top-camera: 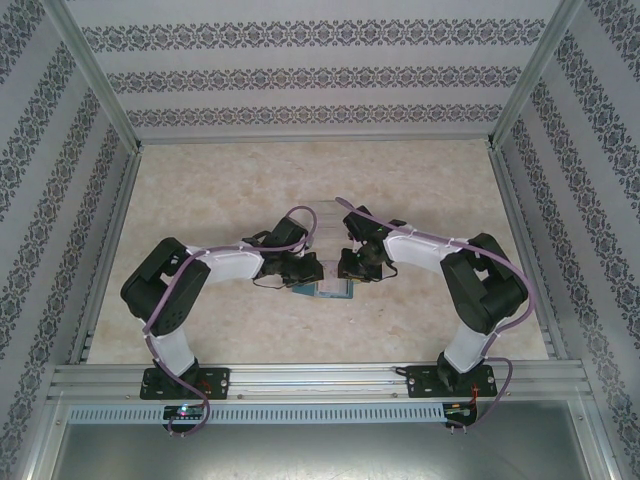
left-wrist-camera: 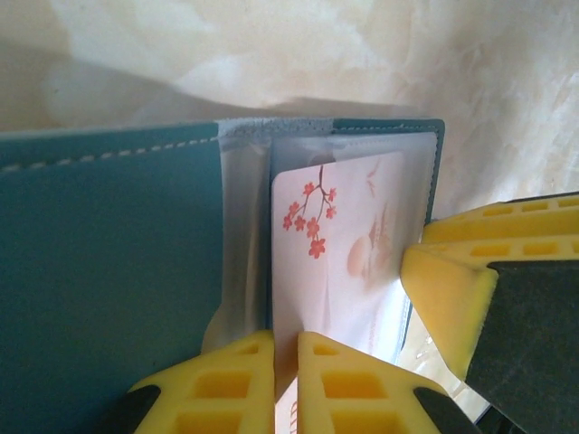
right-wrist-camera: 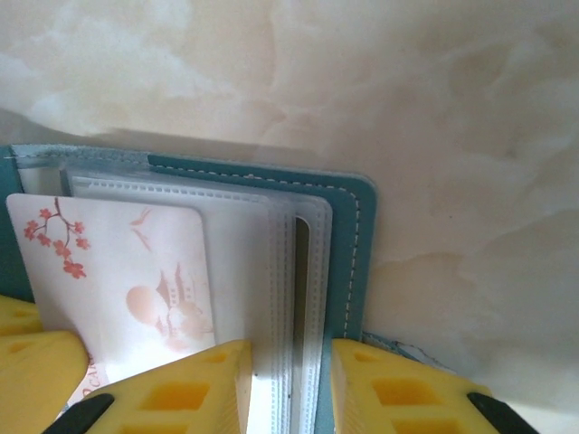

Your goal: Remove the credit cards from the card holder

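Top view: both arms met at mid-surface point(top-camera: 420, 190), with the left fingers point(top-camera: 300, 270) and right fingers point(top-camera: 352, 265) over the teal card holder point(top-camera: 322, 291), which lay open there.

Left wrist view: the left fingers point(left-wrist-camera: 226, 384) were narrowed onto a pale, blossom-printed credit card point(left-wrist-camera: 339, 244) at the holder's sleeves.

Right wrist view: the right fingers point(right-wrist-camera: 181, 393) straddled the clear plastic sleeves point(right-wrist-camera: 271, 271) and the cover edge.

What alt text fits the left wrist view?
The left claw closes on the edge of a pale card with red blossoms, lying against the clear sleeves of the open teal card holder. A finger of the right claw sits at the holder's right edge.
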Controlling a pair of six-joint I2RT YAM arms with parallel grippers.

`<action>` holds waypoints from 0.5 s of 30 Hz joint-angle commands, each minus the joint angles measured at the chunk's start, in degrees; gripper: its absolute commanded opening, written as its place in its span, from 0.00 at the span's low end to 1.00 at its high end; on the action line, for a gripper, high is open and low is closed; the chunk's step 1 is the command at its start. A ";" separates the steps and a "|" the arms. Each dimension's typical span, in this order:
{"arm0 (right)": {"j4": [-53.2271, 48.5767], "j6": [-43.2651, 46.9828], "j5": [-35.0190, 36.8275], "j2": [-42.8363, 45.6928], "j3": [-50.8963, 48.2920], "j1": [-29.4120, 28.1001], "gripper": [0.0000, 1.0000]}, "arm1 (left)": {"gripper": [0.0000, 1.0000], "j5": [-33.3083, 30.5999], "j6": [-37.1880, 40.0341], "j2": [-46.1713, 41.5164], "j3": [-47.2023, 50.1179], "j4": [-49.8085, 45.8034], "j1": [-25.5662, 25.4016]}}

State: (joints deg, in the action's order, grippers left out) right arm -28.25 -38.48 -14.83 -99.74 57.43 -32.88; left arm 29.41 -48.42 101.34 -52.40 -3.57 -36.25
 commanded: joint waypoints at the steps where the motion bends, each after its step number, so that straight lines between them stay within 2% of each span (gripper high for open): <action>1: -0.38 1.99 2.11 -3.20 2.05 -0.12 0.28 | 0.10 -0.20 -0.37 -1.40 1.96 0.72 0.38; 7: -1.85 2.67 2.52 -3.41 4.20 0.11 0.28 | 0.09 -0.43 -0.53 -2.32 2.27 0.76 0.03; 15: -2.55 2.78 3.13 -2.15 3.11 0.10 0.28 | 0.08 -4.13 1.50 -4.10 1.44 -3.55 0.04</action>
State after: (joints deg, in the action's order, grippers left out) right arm -30.46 -36.62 -14.74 -101.75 60.40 -32.88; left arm 28.23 -48.31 98.78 -51.11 -3.11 -36.27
